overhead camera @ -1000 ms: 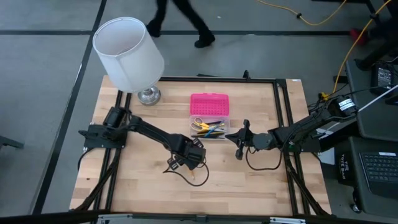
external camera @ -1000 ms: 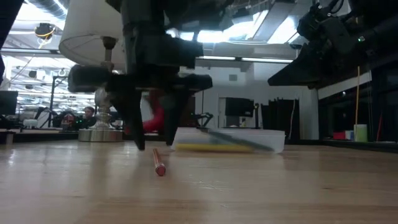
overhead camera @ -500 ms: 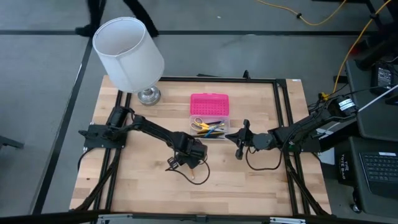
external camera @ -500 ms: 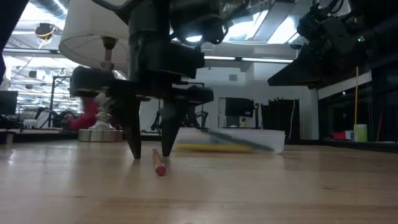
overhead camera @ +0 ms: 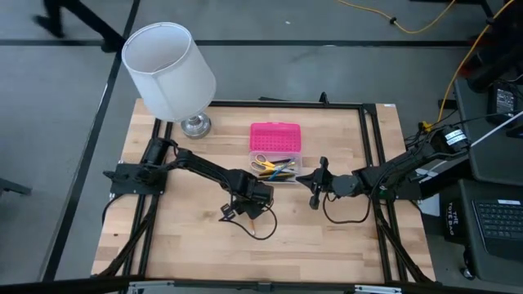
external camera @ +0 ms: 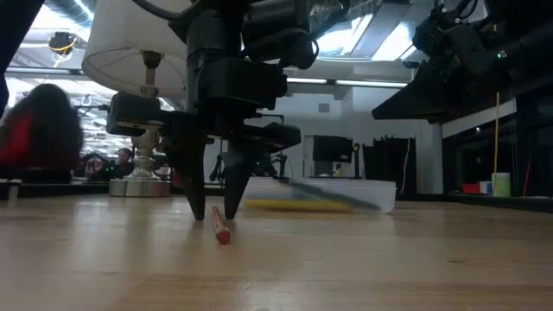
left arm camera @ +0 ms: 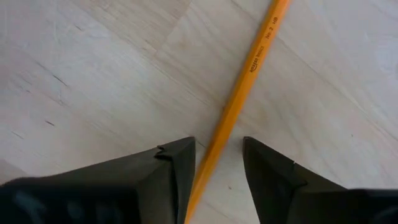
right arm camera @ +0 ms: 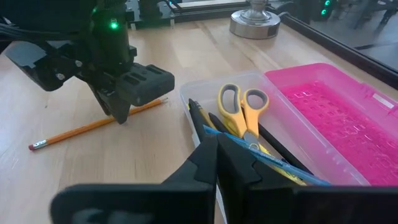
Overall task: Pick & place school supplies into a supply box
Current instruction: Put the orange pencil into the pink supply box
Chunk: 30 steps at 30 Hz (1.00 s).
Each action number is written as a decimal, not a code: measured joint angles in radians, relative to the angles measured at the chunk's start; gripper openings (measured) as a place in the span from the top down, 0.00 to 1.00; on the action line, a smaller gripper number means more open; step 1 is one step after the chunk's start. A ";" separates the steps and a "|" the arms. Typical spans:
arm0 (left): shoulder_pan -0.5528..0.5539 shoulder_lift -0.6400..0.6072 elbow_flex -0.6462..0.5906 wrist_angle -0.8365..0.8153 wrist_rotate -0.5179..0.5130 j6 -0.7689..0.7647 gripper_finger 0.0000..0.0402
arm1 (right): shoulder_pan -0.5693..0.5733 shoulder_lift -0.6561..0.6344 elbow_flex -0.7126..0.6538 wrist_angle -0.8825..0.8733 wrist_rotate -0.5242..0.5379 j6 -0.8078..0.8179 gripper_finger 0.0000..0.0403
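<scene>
Dark and spread, my left gripper (left arm camera: 217, 168) stands on the wood with the yellow pencil (left arm camera: 239, 102) lying between its fingers (not yet pinched). Beyond it sits the supply box (overhead camera: 276, 151), pink lid open; my right gripper (overhead camera: 315, 194), fingers pressed together, waits just beside it.

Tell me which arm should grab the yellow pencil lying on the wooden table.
Left. The left gripper is open with the thin yellow pencil between its fingers on the table. The right gripper is shut, beside the box.
</scene>
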 joint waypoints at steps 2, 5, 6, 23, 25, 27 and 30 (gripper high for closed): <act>0.000 0.000 0.000 0.001 -0.001 0.000 0.70 | 0.000 0.000 0.000 -0.001 0.000 -0.001 0.98; -0.002 0.000 0.000 0.001 -0.005 0.000 0.72 | 0.000 0.000 0.000 -0.001 0.000 0.000 0.99; -0.002 0.001 0.000 0.001 -0.005 0.000 0.73 | 0.000 0.000 0.000 -0.001 0.000 0.000 0.99; -0.003 0.001 -0.002 0.012 -0.008 -0.092 0.89 | 0.000 0.000 0.000 -0.001 0.000 0.000 0.99; -0.003 0.001 -0.003 0.020 -0.008 -0.118 0.91 | 0.000 0.000 0.000 -0.001 0.000 0.000 0.98; -0.003 0.001 -0.003 0.023 -0.004 -0.139 0.93 | 0.000 0.000 0.000 -0.002 0.000 0.000 0.96; -0.003 0.001 -0.003 0.026 -0.004 -0.184 0.95 | 0.000 0.000 0.000 -0.002 0.000 0.000 0.94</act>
